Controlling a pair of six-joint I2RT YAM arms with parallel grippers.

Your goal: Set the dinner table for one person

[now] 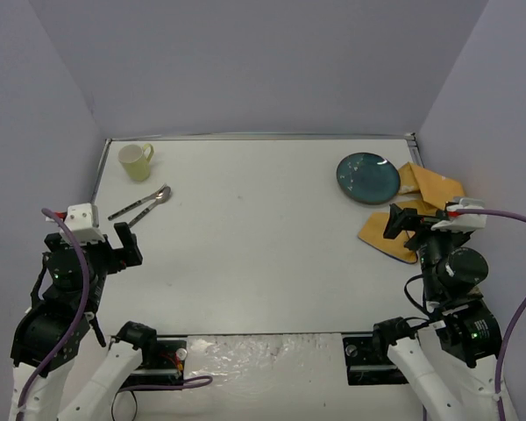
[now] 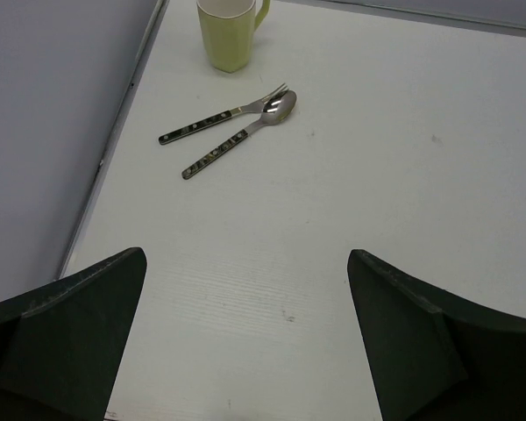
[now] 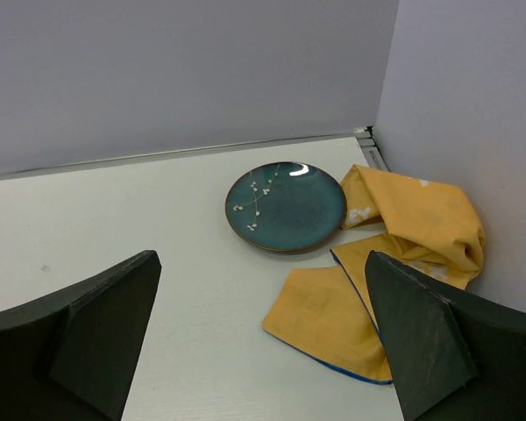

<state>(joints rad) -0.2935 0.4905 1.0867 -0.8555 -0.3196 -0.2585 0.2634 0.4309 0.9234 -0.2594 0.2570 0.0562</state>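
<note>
The white dinner table (image 1: 254, 237) fills the top view. A pale yellow-green mug (image 1: 137, 161) stands at the far left, also in the left wrist view (image 2: 230, 32). A fork (image 1: 133, 205) and a spoon (image 1: 151, 203) lie beside it, fork (image 2: 219, 116) and spoon (image 2: 245, 133). A teal plate (image 1: 368, 177) sits at the far right (image 3: 286, 206). A crumpled orange-yellow cloth (image 1: 416, 210) lies next to it (image 3: 394, 263). My left gripper (image 1: 123, 247) is open and empty above the table (image 2: 245, 298). My right gripper (image 1: 401, 224) is open and empty, over the cloth's near edge (image 3: 263, 303).
Grey walls enclose the table on the left, back and right. The table's metal rim (image 1: 100, 167) runs along the left side. The arm bases and cables (image 1: 263, 360) sit at the near edge.
</note>
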